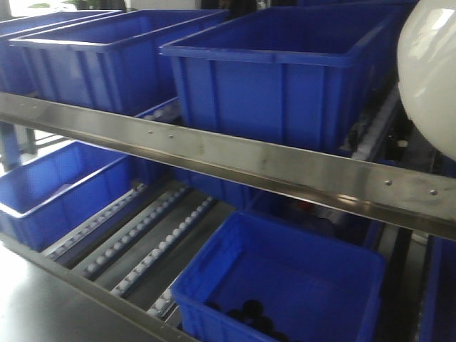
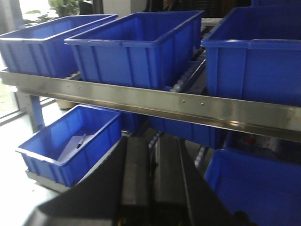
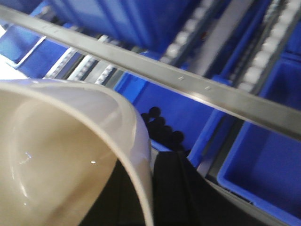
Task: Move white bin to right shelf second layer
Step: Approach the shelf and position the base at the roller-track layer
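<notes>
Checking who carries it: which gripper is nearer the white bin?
Right. The right gripper clamps the rim of the white bin; the left gripper faces blue crates, with no bin in its view.

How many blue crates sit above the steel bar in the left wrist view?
3 crates: left, middle, right; more may be hidden behind.

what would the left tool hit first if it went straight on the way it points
Probably the blue crate just under the steel front bar; the left tool points into that gap, though depth is unclear.
</notes>
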Tool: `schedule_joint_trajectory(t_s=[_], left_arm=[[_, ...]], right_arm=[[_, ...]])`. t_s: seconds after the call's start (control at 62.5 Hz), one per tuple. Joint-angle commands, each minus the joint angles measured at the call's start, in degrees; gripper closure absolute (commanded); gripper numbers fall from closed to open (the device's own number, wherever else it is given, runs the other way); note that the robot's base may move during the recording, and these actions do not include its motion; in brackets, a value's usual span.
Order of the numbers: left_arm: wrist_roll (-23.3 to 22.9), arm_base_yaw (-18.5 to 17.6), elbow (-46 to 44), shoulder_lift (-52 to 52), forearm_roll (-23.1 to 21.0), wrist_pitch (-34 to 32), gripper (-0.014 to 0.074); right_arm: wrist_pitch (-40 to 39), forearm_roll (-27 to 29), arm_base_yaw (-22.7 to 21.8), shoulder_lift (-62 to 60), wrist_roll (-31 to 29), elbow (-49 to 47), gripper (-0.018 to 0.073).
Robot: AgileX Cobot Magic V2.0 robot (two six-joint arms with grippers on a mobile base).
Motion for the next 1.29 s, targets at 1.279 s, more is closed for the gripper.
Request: schedule_joint_trajectory(t_s=[1.279], left_arm=[[-0.15, -0.16, 2.11, -0.8, -0.35, -4.83, 0.0512]], right_arm=[[-5.27, 0.08, -0.46, 0.5, -0.02, -1.77, 0.0503]])
